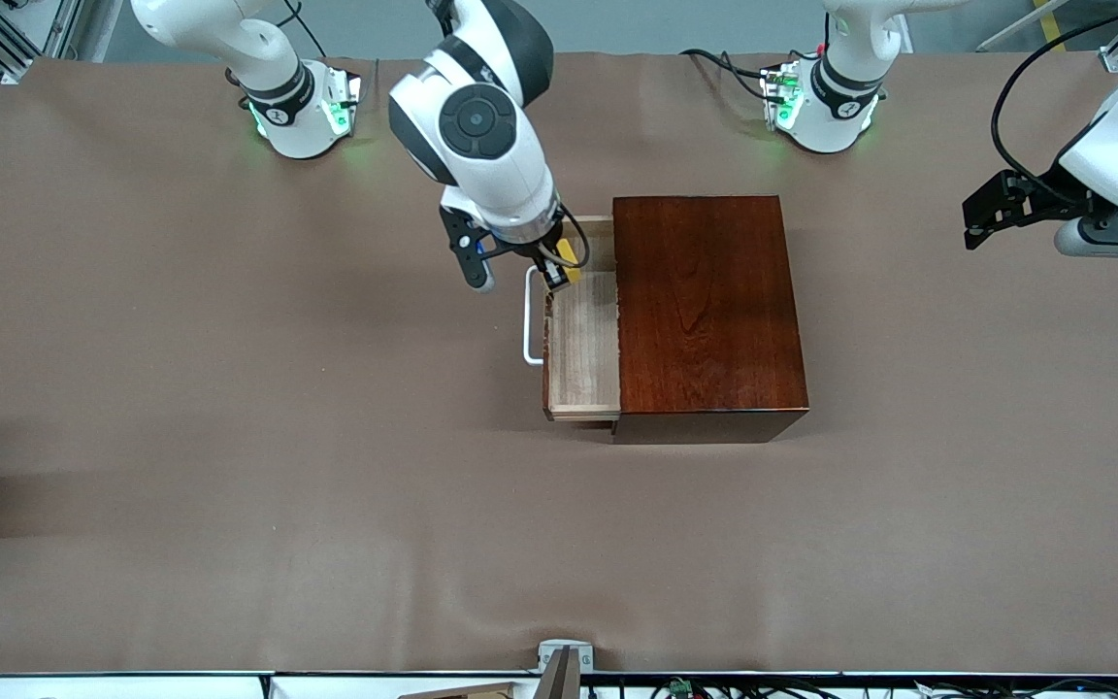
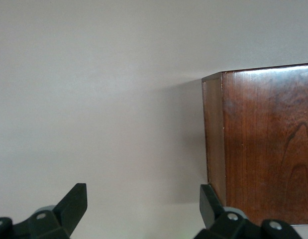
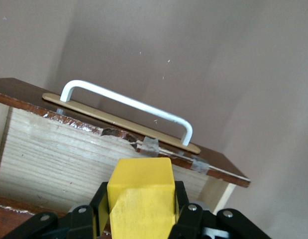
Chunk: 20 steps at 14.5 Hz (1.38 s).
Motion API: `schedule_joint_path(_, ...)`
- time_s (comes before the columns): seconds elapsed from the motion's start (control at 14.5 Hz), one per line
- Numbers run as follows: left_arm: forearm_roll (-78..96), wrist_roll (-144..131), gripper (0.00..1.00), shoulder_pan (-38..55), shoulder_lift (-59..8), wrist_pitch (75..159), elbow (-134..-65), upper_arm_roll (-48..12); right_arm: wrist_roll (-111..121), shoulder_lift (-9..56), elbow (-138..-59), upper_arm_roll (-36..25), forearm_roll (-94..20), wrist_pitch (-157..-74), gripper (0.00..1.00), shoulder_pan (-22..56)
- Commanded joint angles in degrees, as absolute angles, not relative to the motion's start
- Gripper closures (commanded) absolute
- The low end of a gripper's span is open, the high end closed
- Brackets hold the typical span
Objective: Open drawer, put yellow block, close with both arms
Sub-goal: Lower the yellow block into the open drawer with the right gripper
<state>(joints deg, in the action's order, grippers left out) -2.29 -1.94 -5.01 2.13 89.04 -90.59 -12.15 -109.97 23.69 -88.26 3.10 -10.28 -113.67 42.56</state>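
The drawer [image 1: 583, 349] stands pulled open out of the dark mahogany box [image 1: 705, 311], its white handle [image 1: 528, 320] toward the right arm's end of the table. My right gripper [image 1: 559, 270] is shut on the yellow block [image 1: 568, 257] and holds it over the open drawer's tray. In the right wrist view the block [image 3: 141, 196] sits between the fingers, above the pale tray [image 3: 59, 159] and the handle [image 3: 126, 102]. My left gripper [image 1: 981, 218] is open and empty, over the cloth at the left arm's end; its wrist view shows the box [image 2: 263, 154] and its own gripper [image 2: 143, 204].
Brown cloth [image 1: 229, 437] covers the table. The two arm bases [image 1: 302, 112] [image 1: 821, 107] stand along the table edge farthest from the front camera. A small grey mount [image 1: 564, 660] sits at the edge nearest that camera.
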Motion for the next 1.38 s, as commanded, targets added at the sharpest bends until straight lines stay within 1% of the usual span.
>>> schedule_joint_path(0.0,-0.8,0.0,0.0,-6.7,3.1,88.9,-91.2,-12.5,-111.7,25.1,-86.2,2.4,-10.9,-114.2,1.0,43.2)
schedule_joint_path(0.55,-0.7,1.2,0.0,-7.4,3.3,88.7,-91.4,-12.5,-119.7,28.8,-86.2,2.4,-10.6,-119.9,1.0,44.6)
schedule_joint_path(1.24,-1.1,1.0,0.0,-6.9,2.4,88.8,-90.9,-13.0,-120.0,32.8,-86.4,2.2,-10.5,-121.6,1.0,45.4)
schedule_joint_path(1.31,-1.2,0.9,0.0,-6.7,2.3,88.8,-90.8,-13.1,-120.0,32.8,-86.4,2.2,-10.5,-121.6,0.93,45.3)
